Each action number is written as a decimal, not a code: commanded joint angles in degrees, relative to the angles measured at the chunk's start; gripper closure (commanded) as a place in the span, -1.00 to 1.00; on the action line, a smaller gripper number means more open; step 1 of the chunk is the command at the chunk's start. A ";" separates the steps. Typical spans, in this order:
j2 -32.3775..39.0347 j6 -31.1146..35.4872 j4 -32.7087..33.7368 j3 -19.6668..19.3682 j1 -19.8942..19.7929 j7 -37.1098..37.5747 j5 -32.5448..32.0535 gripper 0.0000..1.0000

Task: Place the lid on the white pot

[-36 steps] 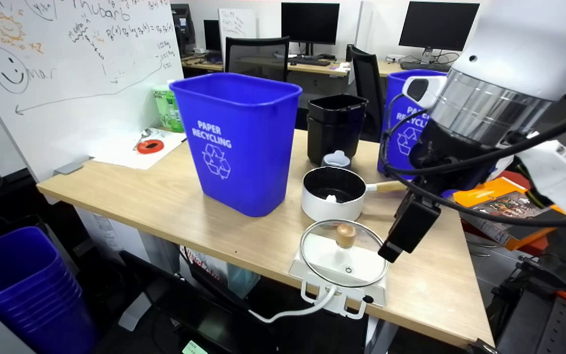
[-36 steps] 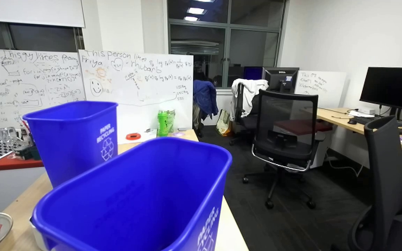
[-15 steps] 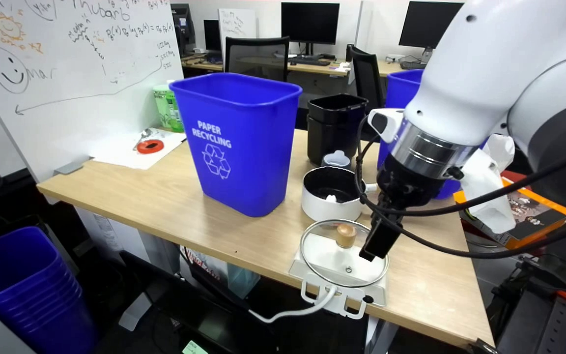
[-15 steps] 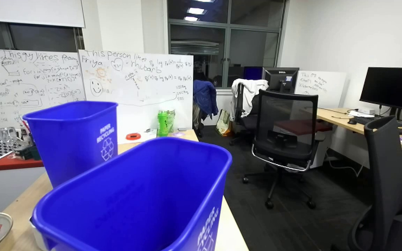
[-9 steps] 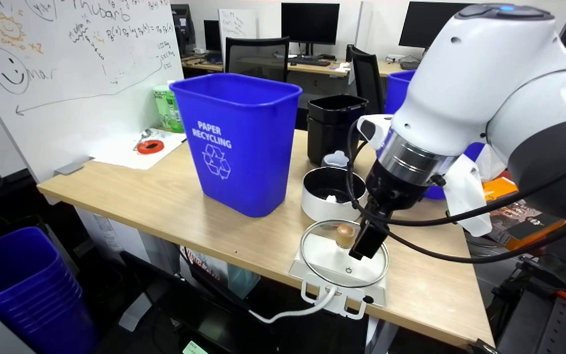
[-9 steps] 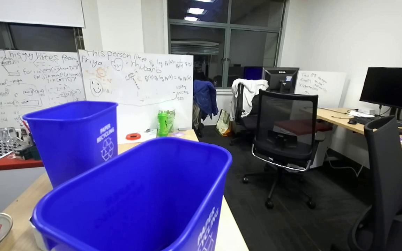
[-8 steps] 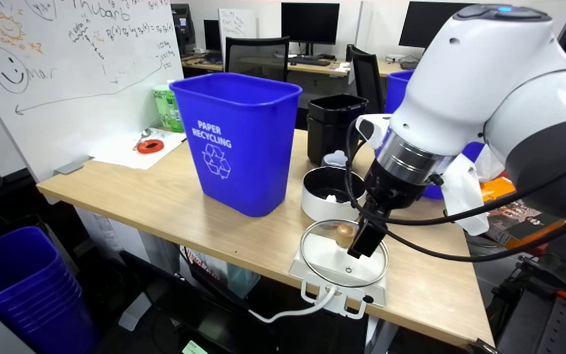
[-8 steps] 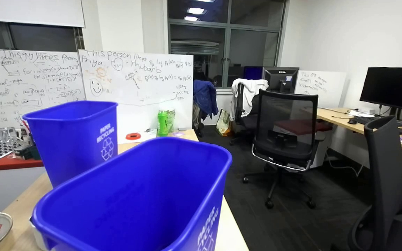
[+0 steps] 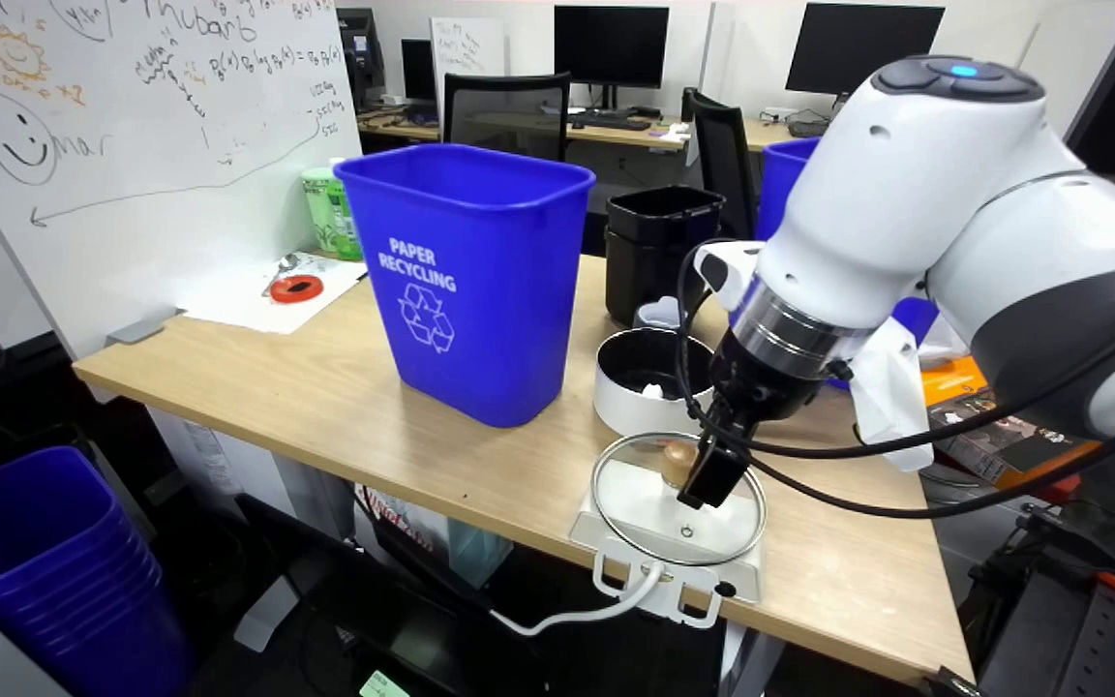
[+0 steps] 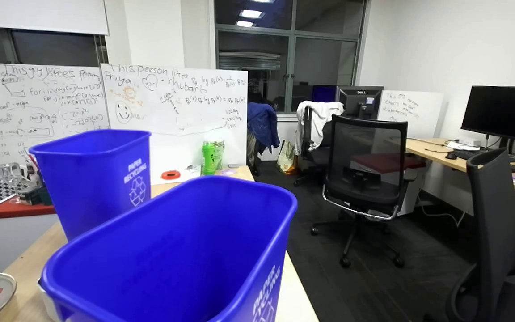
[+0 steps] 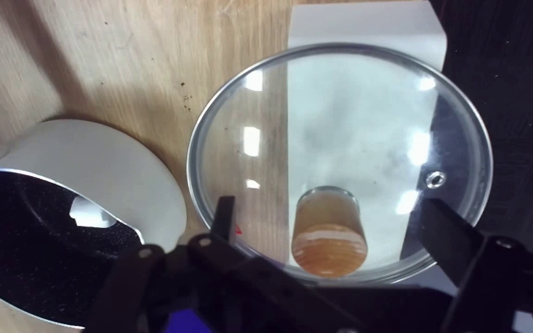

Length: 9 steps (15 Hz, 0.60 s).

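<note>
Poised over the glass lid [image 11: 340, 155], holding nothing, with fingers [image 11: 224, 219] spread wide, apparently to either side of its wooden knob [image 11: 329, 247]. Probably just short of grasping; yet to lift and seat it on the uncovered white saucepan [image 11: 123, 175], just outside the fingers.

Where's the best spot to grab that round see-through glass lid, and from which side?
I'd pick its light-brown wooden knob, coming down from above so the open black gripper straddles it. The knob sticks up from the clear round glass lid and looks narrower than the gripper's gap, while the silvery metal rim looks wider.
</note>
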 commanded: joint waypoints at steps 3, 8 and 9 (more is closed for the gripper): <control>1.96 3.59 3.06 -4.00 1.56 12.11 -11.51 -1.00; 4.31 3.59 3.85 -3.97 3.04 17.60 -14.06 -1.00; 4.54 3.67 4.02 -4.65 3.91 19.53 -15.51 -1.00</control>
